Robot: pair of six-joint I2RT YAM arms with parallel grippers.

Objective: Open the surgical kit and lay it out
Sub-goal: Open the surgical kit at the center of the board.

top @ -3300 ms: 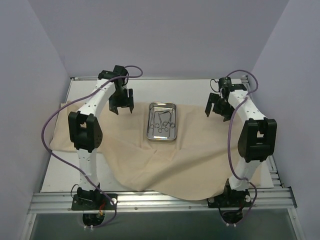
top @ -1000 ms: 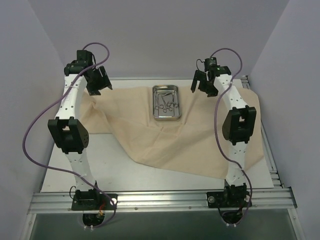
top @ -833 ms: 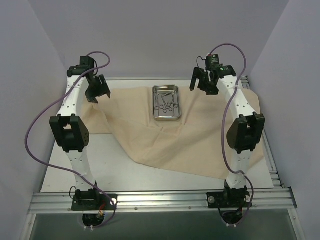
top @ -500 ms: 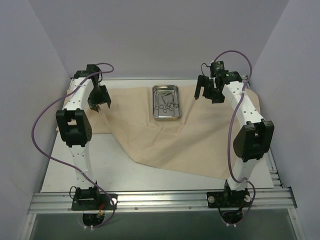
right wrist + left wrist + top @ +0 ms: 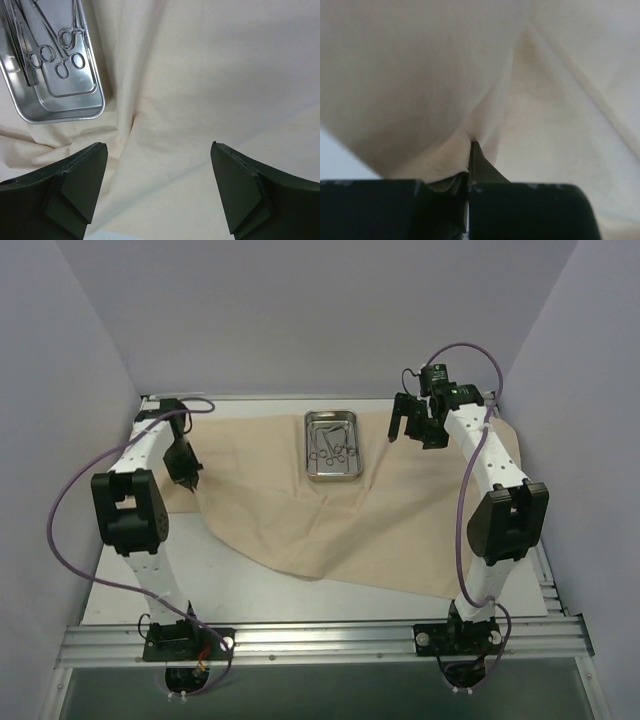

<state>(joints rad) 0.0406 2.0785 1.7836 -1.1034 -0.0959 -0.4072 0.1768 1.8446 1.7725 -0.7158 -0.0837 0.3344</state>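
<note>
**Desk:** How will the beige cloth wrap (image 5: 380, 525) handle, and where should it be taken hold of?

**Photographer:** It looks soft, light and limp; it creases wherever it is touched, so a pinch on an edge or a raised fold should hold it, and a flat press would likely slip. It lies spread over the far half of the table (image 5: 150, 570), reaching the right edge, with one lobe sagging toward the near edge. The steel tray (image 5: 333, 478) sits on it near the middle of the far edge; the tray is rigid, shiny and probably slick, and it weighs the cloth down there. The ring-handled forceps (image 5: 333, 445) lie in a loose cluster inside it; they are thin and hard, best taken by the rings or shanks.

**Desk:** And the fingers?

**Photographer:** The left gripper (image 5: 190, 478) is down at the cloth's left end, near the table's left edge. In the wrist view its jaws are clamped together on a small ridge of fabric, and the cloth (image 5: 420, 75) tents up from the tips (image 5: 471, 150). The right gripper (image 5: 157, 146) hangs with jaws spread wide and nothing between them, above bare cloth just right of the tray (image 5: 65, 117); it touches neither tray nor forceps (image 5: 60, 55).
</note>
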